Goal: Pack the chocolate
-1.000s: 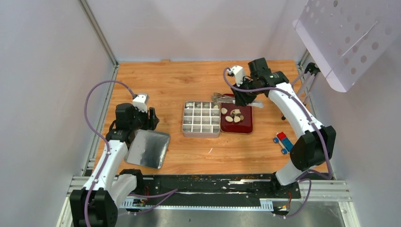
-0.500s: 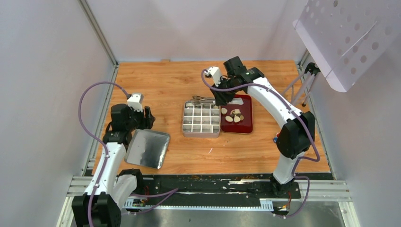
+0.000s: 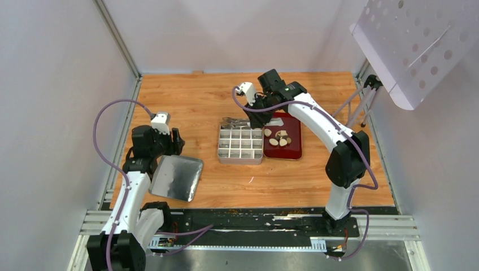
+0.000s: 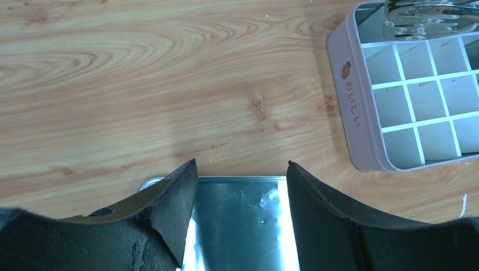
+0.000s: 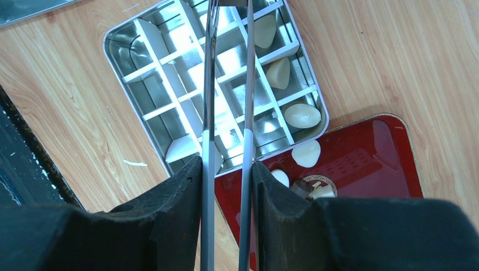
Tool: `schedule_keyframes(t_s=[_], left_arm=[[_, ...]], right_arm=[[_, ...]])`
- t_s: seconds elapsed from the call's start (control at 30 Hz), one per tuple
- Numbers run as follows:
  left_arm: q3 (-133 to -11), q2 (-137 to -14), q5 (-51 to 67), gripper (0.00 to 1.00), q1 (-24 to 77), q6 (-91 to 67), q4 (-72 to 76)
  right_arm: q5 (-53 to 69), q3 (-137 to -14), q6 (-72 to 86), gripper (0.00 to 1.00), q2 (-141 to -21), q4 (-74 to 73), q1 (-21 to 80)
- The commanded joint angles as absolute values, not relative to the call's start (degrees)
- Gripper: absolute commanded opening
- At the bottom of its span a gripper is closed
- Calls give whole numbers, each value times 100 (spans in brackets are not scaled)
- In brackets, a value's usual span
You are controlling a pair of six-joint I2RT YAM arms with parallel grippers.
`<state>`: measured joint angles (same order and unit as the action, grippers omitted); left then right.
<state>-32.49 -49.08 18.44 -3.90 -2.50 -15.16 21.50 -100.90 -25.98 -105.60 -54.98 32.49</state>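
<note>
Whereas the right gripper stood over the red tray one second earlier, it is now positioned at the far edge of the tin. The left arm has shifted slightly leftward. The right fingers are set narrow, clamped on the tongs, whose tips hang over the tin. The left gripper is partly open over the metal lid, holding nothing. Chocolate: three cream pieces occupy the tin's far row; the remainder lie on the tray.
</note>
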Motion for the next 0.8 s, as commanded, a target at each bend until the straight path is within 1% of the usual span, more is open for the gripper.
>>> schedule_keyframes(t_s=[0.0,0.07,0.17,0.23,0.33,0.43,0.77], left_arm=[[-3187,-4817,1907,67,-462,-313,-1337],[-3164,-4805,1920,67,-469,-316,-1337],[-3145,-4816,1930,67,-469,-326,-1330],[-3135,-4816,1925,67,-478,-325,-1312],[-3125,-4833,1925,68,-479,-325,-1303],[-3135,-4843,1933,68,-482,-325,-1301],[-3130,-4940,1935,68,-480,-273,-1289]], right_arm=[[2184,-10377,-2508,37,-10609,-5188,3252],[2210,-10403,-2481,41,-10625,-5170,3268],[2211,-10424,-2458,44,-10628,-5155,3285],[2215,-10425,-2448,44,-10625,-5155,3286],[2151,-10408,-2489,40,-10567,-5167,3280],[2004,-10335,-2596,38,-10412,-5211,3249],[1843,-9381,-2753,29,-9203,-5430,2607]])
